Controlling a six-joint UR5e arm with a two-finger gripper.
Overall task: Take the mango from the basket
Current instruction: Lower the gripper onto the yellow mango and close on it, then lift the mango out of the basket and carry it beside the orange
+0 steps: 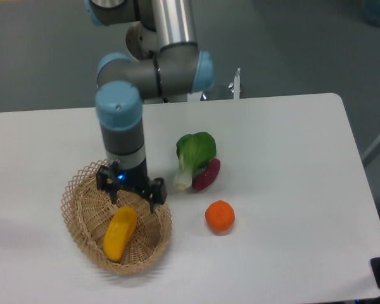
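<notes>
Gripper hangs over the far half of the basket, fingers spread wide and grasping nothing; one fingertip sits over the middle of the basket, the other near the right rim. From my remote seat I see a blue light lit on the wrist body just above the fingers.

Mango lies inside the basket, on the woven floor toward the near side, long axis tilted from near-left to far-right. Its upper end sits just below the gap between the fingers. Neither fingertip touches it; it is clearly apart.

Basket sits on the left part of the white table, lattice rim well inside the table's near and left edges.

To the right of the basket: a green leafy vegetable with a white stem, lying against a purple oblong vegetable; the two touch. An orange sits nearer to me, apart from both and apart from the basket rim. The right half of the table surface is bare white.
</notes>
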